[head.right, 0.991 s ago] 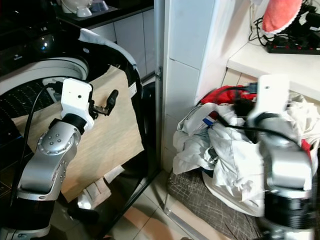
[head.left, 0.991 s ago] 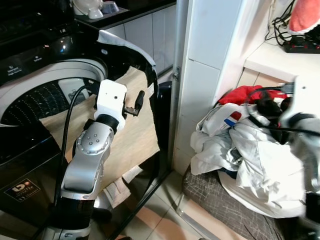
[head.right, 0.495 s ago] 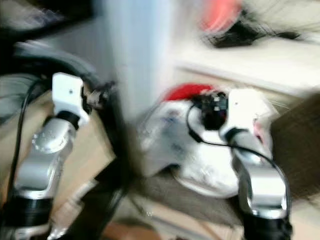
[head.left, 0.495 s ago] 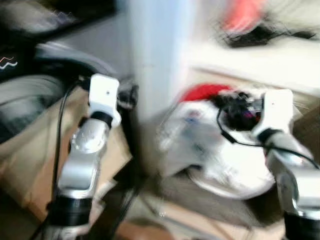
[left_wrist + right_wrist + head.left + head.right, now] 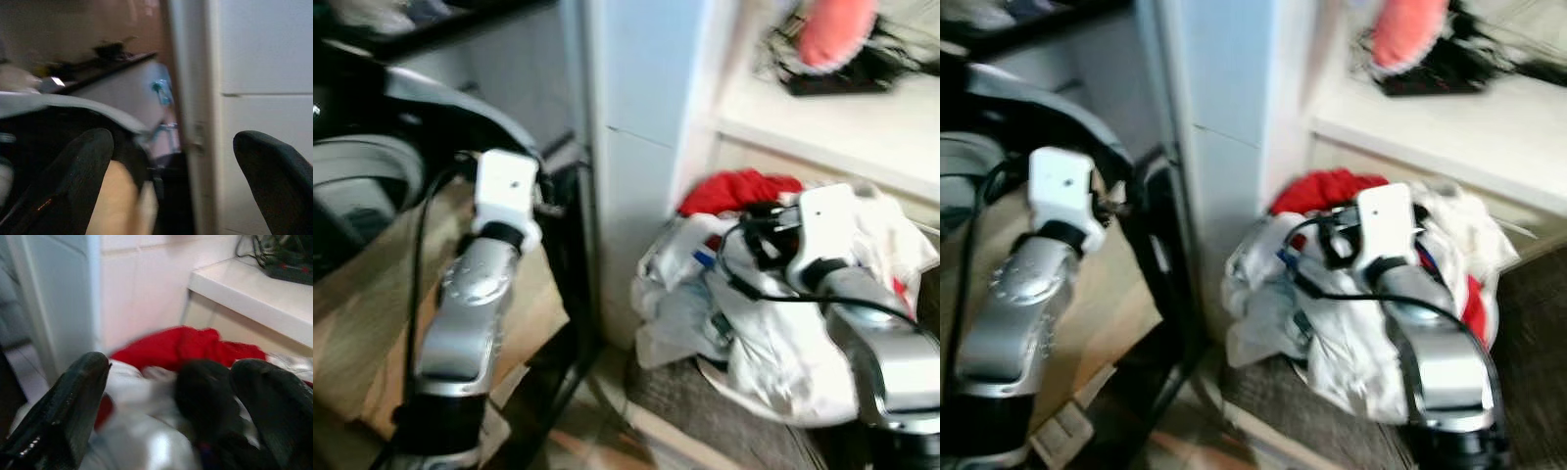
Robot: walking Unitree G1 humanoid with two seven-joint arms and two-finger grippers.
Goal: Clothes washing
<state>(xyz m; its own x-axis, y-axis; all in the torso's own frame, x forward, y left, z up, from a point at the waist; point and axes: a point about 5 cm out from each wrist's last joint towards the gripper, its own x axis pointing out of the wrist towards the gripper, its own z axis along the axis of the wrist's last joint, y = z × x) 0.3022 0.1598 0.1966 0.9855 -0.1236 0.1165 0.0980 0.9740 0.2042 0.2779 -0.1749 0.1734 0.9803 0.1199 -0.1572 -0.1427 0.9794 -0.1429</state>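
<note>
Black and glossy, the washing machine point(image 5: 372, 147) stands at the robot's left with a tan cloth point(image 5: 372, 323) draped over its front. Beyond a white pillar point(image 5: 646, 127), a heap of white clothes point(image 5: 773, 333) with a red garment point(image 5: 195, 345) on top lies on a dark grey seat. Right gripper point(image 5: 171, 396) hovers just above the heap, jaws wide, holding nothing. Left gripper point(image 5: 171, 161) is raised beside the machine, jaws wide.

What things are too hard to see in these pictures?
- Washer: cut off by the left edge of the head views, so its inside is hidden.
- Clothes pile: the right arm covers part; head views blurred.
- Pink thing on the shelf: blurred, cut by the top edge.
</note>
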